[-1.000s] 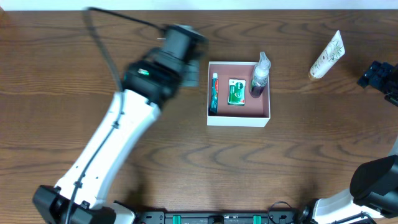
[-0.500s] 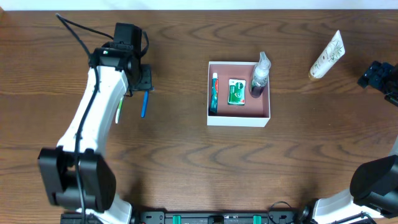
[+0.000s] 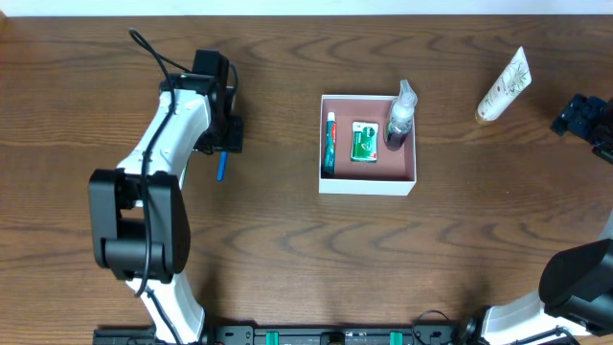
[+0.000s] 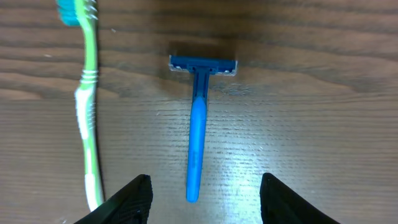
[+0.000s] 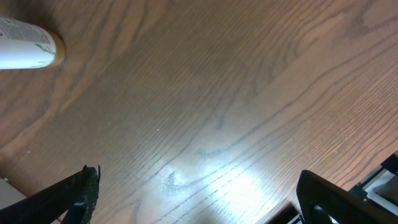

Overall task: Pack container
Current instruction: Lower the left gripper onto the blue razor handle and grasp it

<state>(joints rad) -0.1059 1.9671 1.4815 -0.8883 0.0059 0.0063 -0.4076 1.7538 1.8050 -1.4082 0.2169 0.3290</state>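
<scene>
The container, a white box with a dusty-pink inside, sits mid-table and holds a toothpaste tube, a green packet and a dark spray bottle. A blue razor lies on the table to its left, under my left gripper. In the left wrist view the razor lies between and ahead of my open fingers, beside a green toothbrush. My right gripper is open and empty at the far right, over bare wood.
A white lotion tube lies at the back right, near the right gripper; its capped end shows in the right wrist view. The left arm reaches in from the front left.
The left arm swung away from the container to the left and now hovers over the blue razor and toothbrush. The right arm has not moved.
</scene>
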